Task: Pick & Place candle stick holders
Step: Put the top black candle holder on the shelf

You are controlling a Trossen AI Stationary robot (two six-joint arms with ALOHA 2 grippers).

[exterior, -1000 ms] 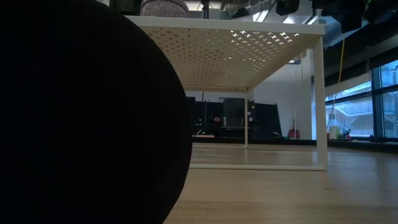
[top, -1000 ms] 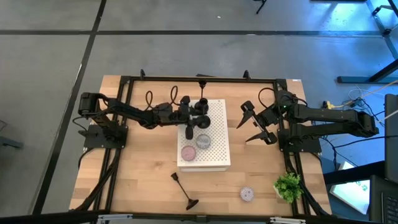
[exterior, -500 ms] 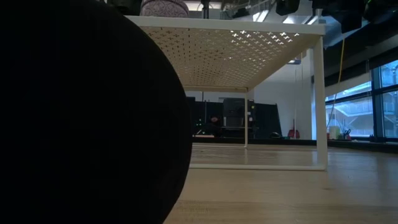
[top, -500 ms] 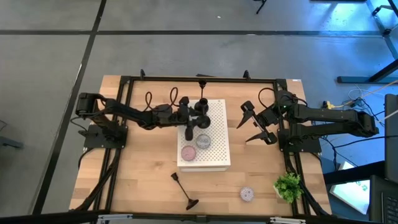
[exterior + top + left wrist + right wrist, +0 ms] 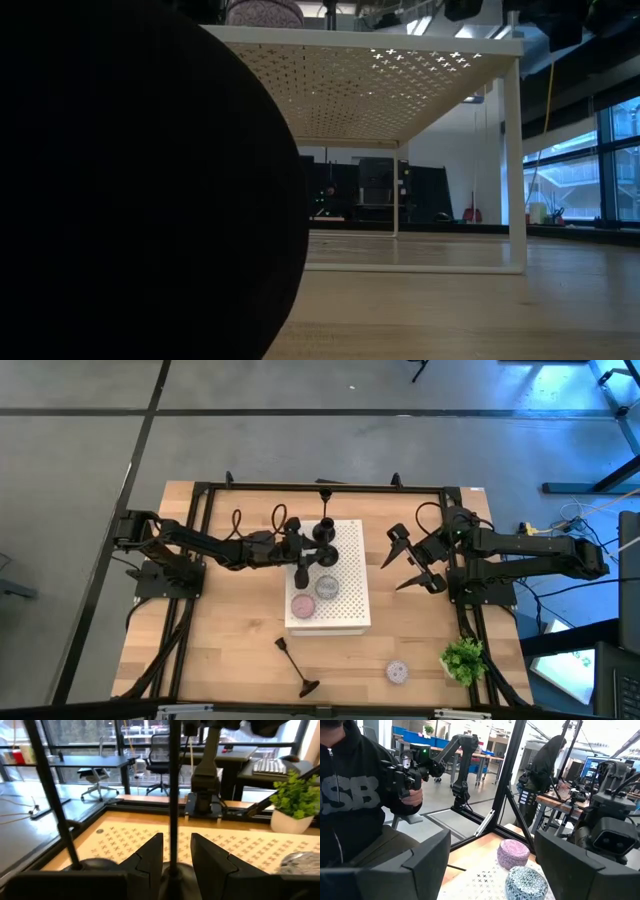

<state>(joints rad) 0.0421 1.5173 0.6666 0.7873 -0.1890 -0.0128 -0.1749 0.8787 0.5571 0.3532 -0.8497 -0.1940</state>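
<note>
The left pincer [image 5: 297, 550] is over the white perforated board [image 5: 345, 610], its fingers [image 5: 150, 857] drawn in close on either side of the thin stem of a black candle stick holder [image 5: 326, 532] that stands upright near the board's far edge. Whether the pads actually press the stem is hard to tell from the left wrist view; they look just beside it.

The main risk is tipping. The holder is tall, on a small round base, so a sideways pull of the arm with the stem only half released would likely topple it, and it could knock the second black holder [image 5: 300, 573] just beside it.

A grey puck [image 5: 327, 587] and a pink puck [image 5: 302, 605] sit on the board near the front, close enough to be nudged by a falling stem.

The right pincer [image 5: 412, 562] waits wide open and empty beside the board. Another black holder [image 5: 296, 665] lies on the worktop [image 5: 230, 640], a lavender puck [image 5: 398, 672] and a green plant [image 5: 463, 658] farther right, all clear of the arm's way
</note>
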